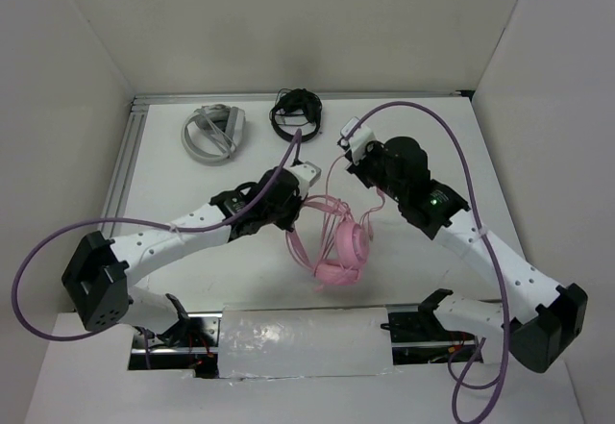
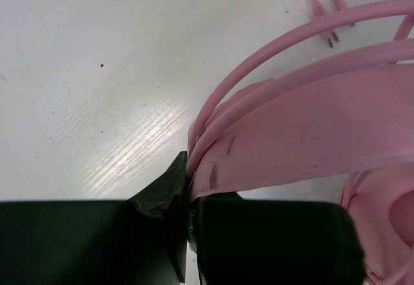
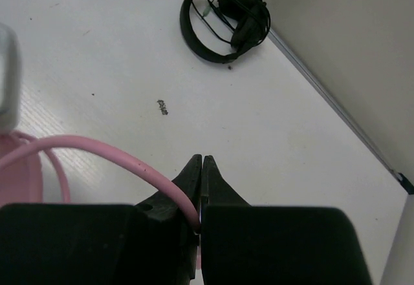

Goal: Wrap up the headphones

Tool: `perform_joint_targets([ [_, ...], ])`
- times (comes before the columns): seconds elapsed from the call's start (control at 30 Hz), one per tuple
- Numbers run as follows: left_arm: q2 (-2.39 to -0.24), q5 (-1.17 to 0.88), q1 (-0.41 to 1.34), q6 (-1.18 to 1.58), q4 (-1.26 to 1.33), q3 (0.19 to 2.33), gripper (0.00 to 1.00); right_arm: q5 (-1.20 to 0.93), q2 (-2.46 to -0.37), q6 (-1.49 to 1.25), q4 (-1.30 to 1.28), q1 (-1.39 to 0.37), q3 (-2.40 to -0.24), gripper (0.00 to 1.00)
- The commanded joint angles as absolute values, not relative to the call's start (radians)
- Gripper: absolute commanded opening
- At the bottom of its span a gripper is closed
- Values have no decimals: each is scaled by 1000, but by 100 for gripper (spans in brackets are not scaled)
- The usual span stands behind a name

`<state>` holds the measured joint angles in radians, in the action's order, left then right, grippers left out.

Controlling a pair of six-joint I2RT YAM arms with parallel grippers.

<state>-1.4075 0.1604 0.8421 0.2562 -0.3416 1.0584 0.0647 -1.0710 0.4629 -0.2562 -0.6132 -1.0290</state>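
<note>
The pink headphones (image 1: 342, 249) are at the table's middle, earcups low, headband raised toward the left. My left gripper (image 1: 306, 193) is shut on the pink headband (image 2: 304, 136), which fills the right of the left wrist view; cable loops (image 2: 284, 42) lie over it. My right gripper (image 1: 354, 160) is shut on the thin pink cable (image 3: 103, 152), which arcs left from the jaws to the headphones. The cable runs between the two grippers in the top view (image 1: 332, 179).
Black headphones (image 1: 295, 113) lie at the back centre and show in the right wrist view (image 3: 223, 17). Grey-white headphones (image 1: 215, 132) lie at the back left. White walls enclose the table on three sides. A foil-covered strip (image 1: 303, 339) runs along the near edge.
</note>
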Motion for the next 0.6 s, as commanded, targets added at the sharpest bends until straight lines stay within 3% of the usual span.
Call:
perform_joint_targets([
  [0.0,-1321,144,877,236,-244,1040,0,-60,-1095,422,-137,-543,-1045,0],
  [0.23,-1282,216,836,273,-294,1032,0,-98,-1040,331,-11,-476,-908,0],
  [0.57,-1293,186,818,318,-324,1029,0,-146,-934,295,20,-414,-876,0],
])
